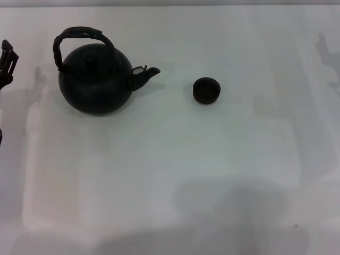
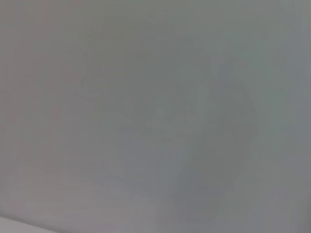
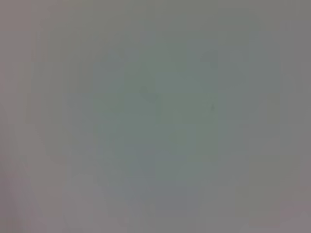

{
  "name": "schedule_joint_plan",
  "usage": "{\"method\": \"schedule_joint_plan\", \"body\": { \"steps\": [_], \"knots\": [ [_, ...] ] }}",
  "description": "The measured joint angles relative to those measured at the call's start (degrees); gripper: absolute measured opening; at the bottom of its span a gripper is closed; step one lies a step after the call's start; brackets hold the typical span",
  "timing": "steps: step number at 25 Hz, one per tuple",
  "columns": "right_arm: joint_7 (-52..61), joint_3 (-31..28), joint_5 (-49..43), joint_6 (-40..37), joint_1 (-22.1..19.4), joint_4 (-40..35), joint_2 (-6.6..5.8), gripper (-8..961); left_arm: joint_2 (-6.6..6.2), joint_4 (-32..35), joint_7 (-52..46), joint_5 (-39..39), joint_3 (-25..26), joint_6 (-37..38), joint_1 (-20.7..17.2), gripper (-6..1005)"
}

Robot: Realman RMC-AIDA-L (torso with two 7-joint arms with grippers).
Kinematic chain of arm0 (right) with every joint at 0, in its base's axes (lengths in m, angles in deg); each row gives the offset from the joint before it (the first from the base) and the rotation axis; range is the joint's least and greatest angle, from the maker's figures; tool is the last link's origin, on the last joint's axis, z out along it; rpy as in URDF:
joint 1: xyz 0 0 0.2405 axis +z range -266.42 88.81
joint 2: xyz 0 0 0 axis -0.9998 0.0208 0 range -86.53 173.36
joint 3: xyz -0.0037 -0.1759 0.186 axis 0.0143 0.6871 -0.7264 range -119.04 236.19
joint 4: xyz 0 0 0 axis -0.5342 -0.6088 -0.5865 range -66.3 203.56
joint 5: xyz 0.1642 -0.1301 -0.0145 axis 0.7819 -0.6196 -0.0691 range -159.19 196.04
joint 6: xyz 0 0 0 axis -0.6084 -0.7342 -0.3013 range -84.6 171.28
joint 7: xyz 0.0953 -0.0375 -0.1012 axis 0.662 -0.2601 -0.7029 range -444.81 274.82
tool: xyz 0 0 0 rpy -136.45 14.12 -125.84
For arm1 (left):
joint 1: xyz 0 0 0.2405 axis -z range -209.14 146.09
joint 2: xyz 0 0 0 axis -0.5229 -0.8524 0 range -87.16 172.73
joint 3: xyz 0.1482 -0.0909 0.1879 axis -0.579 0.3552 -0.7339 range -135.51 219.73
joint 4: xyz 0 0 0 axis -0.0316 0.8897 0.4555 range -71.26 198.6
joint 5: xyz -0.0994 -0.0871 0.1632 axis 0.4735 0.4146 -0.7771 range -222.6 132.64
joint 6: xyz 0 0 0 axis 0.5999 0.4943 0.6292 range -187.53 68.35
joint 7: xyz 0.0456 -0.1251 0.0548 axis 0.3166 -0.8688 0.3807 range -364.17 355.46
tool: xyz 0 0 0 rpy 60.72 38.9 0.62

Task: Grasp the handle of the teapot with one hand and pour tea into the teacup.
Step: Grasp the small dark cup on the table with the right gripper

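The matte-black teapot (image 1: 95, 79) stands upright on the white table at the left, its short spout (image 1: 146, 75) pointing right. Its dark arched handle (image 1: 79, 36) rises over the knobbed lid. The small black teacup (image 1: 206, 90) sits to the right of the spout, apart from the pot. My left gripper (image 1: 7, 62) shows at the left edge of the head view, left of the teapot and apart from it. My right gripper is out of view. Both wrist views show almost only plain grey wall.
The white table (image 1: 170, 175) spreads in front of and around both objects. A faint shadow lies near the right edge (image 1: 326, 53).
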Motion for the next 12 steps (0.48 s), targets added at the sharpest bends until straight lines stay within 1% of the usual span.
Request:
{"method": "schedule_joint_plan", "body": {
  "steps": [12],
  "knots": [
    [-0.1, 0.0, -0.1, 0.4, 0.6, -0.2, 0.00, 869, -0.06, 0.0, 0.0, 0.0, 0.0, 0.0, 0.1, 890]
  ]
}}
